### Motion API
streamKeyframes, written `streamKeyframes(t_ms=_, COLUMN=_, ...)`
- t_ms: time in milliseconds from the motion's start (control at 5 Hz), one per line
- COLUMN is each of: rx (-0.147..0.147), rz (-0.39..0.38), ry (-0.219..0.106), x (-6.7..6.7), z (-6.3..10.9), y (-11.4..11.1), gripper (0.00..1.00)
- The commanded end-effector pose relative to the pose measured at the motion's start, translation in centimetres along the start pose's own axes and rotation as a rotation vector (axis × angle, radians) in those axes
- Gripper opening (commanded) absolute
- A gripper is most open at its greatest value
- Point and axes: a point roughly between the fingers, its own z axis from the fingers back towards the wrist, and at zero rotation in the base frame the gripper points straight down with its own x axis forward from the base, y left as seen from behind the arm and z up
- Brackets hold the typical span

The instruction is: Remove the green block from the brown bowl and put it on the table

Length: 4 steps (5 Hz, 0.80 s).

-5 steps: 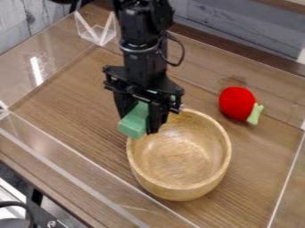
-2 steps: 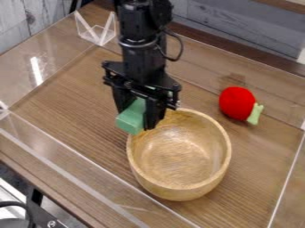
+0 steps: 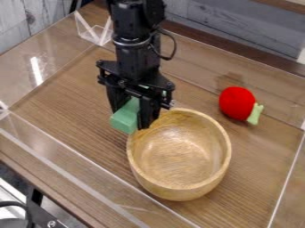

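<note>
My black pincer [image 3: 127,105] is closed on the flat green rectangular block [image 3: 125,117], its long axis slanting steeply in view, at the round tan wooden bowl's [image 3: 179,153] rim, toward the brown wood-grain tabletop's [image 3: 74,125] left edge.

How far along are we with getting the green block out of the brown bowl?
Already done, it seems: the flat green block is out of the round tan wooden bowl, just past its left rim in the view. In hand: the black gripper is shut on the block. Left: likely setting it on the brown wood-grain table and letting go.
</note>
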Motion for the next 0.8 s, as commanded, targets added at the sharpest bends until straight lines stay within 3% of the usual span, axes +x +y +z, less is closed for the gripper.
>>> streamKeyframes(t_ms=0, rx=0.005, rz=0.049, ry=-0.048, x=-0.4, z=0.6, y=0.7, gripper=0.00)
streamKeyframes(t_ms=200, rx=0.005, rz=0.094, ry=-0.051, x=-1.3, z=0.0, y=1.3, gripper=0.00)
streamKeyframes(t_ms=600, rx=0.008, rz=0.128, ry=-0.061, x=0.4, z=-1.6, y=2.7, gripper=0.00)
